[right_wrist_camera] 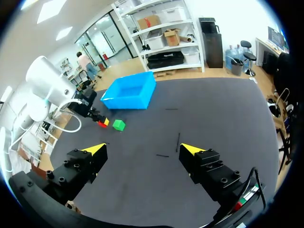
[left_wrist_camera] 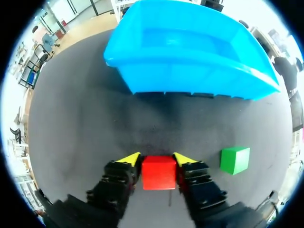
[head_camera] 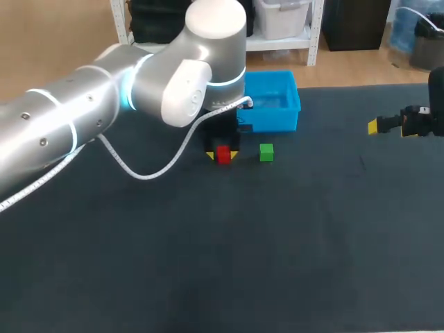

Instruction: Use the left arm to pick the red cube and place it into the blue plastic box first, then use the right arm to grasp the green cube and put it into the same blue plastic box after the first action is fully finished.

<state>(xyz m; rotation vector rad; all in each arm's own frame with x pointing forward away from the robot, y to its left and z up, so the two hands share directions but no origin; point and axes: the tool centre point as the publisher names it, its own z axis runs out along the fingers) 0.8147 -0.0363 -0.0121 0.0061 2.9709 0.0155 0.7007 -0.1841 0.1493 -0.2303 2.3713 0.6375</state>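
Step 1 in hand. Left end effector (left_wrist_camera: 156,159) pinches the red cube (left_wrist_camera: 158,173) from both sides. The cube appears to rest on the counter (head_camera: 277,243), not yet lifted. Green cube (head_camera: 266,152) sits at its 3 o'clock, apart. Blue plastic box (head_camera: 274,118) is near, at 1 o'clock.

Next, by my judgement: lift straight, clear the near wall, release.

Right end effector (right_wrist_camera: 143,148) is spread, well apart at 3 o'clock. Counter is dark, matte and flat.
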